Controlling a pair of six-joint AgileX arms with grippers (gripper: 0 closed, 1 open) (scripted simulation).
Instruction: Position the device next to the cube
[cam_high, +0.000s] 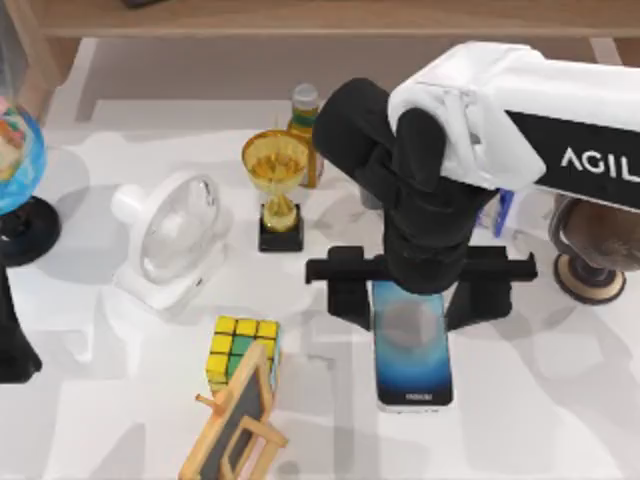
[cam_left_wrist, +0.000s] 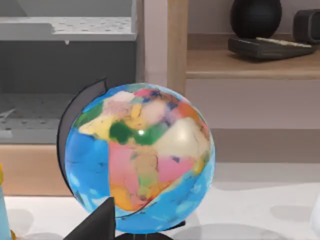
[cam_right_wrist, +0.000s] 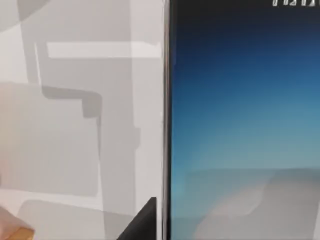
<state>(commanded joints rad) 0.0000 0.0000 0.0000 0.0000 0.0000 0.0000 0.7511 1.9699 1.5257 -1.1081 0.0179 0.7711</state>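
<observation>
Top view: right gripper (cam_high: 408, 297), fingers closed, grips the flat blue-screened phone (cam_high: 411, 355) lying right of the yellow-green puzzle cube (cam_high: 240, 347); an off-centre squeeze might twist it askew.

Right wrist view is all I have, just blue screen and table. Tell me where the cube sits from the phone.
Observer: In the top view the cube lies left of the phone, a gap between them.
Operator: Name what crowds the cube.
Observer: A chalkboard easel stands just in front of it, overlapping its lower corner.
Operator: Give the grippers.
Observer: The right gripper is closed, gripping the phone's far end; the left arm is parked by the globe.
</observation>
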